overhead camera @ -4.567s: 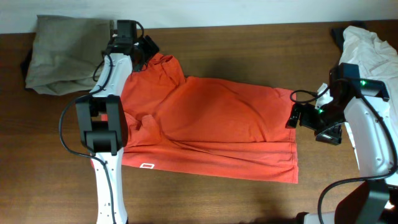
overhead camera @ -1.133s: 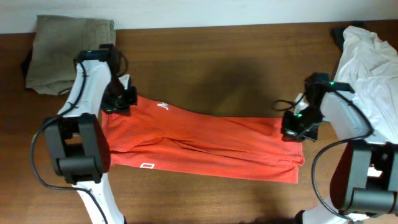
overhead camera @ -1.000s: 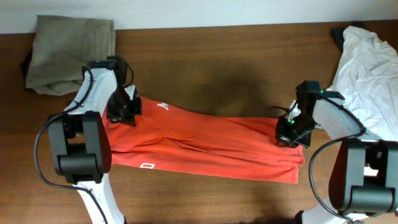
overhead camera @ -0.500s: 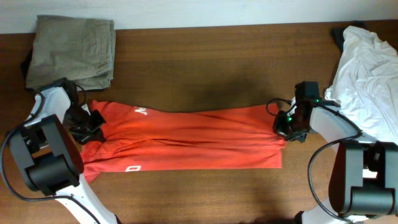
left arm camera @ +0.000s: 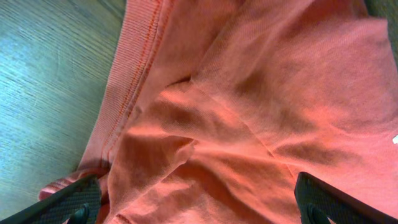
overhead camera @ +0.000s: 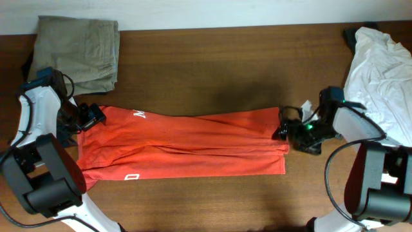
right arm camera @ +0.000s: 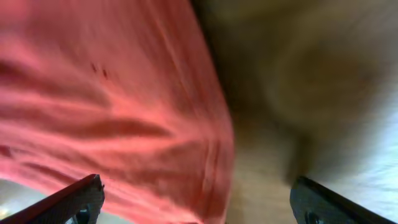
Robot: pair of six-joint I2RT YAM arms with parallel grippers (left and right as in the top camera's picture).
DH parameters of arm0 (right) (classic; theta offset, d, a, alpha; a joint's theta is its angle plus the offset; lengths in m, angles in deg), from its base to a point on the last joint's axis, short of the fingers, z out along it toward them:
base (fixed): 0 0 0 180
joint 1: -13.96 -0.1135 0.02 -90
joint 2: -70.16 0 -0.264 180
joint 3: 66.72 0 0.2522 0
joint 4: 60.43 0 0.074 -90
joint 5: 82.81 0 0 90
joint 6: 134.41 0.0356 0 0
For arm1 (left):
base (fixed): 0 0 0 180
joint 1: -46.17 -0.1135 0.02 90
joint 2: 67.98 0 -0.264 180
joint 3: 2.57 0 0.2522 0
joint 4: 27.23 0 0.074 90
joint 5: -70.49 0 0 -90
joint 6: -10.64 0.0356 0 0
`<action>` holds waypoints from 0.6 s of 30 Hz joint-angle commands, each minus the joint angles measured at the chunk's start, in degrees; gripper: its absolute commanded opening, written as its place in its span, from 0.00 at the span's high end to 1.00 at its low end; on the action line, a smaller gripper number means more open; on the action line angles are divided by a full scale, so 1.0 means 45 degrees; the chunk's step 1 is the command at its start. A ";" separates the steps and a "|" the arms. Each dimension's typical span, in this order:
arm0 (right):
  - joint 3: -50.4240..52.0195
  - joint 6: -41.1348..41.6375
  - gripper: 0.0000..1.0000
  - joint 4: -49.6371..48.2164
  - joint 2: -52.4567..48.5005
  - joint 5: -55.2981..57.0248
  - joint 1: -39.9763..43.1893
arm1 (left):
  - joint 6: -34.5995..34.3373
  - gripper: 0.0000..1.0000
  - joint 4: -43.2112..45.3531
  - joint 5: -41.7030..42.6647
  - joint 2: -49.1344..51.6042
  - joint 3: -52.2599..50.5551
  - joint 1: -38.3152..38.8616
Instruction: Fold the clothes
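Red-orange T-shirt (overhead camera: 187,145) in a long strip, a gripper wide open at each end.

The T-shirt lies flat across the middle of the table (overhead camera: 212,64), between my two arms. My left gripper (left arm camera: 198,208) sits over the left end, jaws spread wide and holding nothing. The cloth just lies under them. My right gripper (right arm camera: 198,205) at the right end looks the same, though that picture is blurry. I think the shirt is light, soft and floppy — it will sag and wrinkle. I would pinch it at the corners or along the thick sewn edge (left arm camera: 134,68).
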 commanded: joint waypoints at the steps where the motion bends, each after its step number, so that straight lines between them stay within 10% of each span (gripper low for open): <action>1: 0.0850 -0.0170 0.01 -0.0656 0.0044 -0.1161 -0.0010 | -0.0044 0.01 0.0000 -0.0083 -0.0170 0.0126 -0.0058; 5: 0.1394 -0.0165 0.02 -0.0787 0.0044 -0.2064 -0.0010 | -0.0044 0.01 0.0049 -0.0083 -0.0170 0.0126 -0.0058; 9: 0.1758 0.0291 0.30 -0.0797 0.0044 -0.2064 -0.0010 | -0.0044 0.01 0.0039 -0.0083 -0.0170 0.0121 -0.0034; 13: 0.1753 0.0510 0.96 -0.1268 0.0044 -0.2055 -0.0010 | -0.0039 0.01 0.0044 -0.0083 -0.0170 0.0121 -0.0034; 18: 0.0573 0.1622 0.96 -0.0306 0.0049 0.0670 0.0491 | -0.0039 0.01 0.0034 -0.0087 -0.0170 0.0121 -0.0034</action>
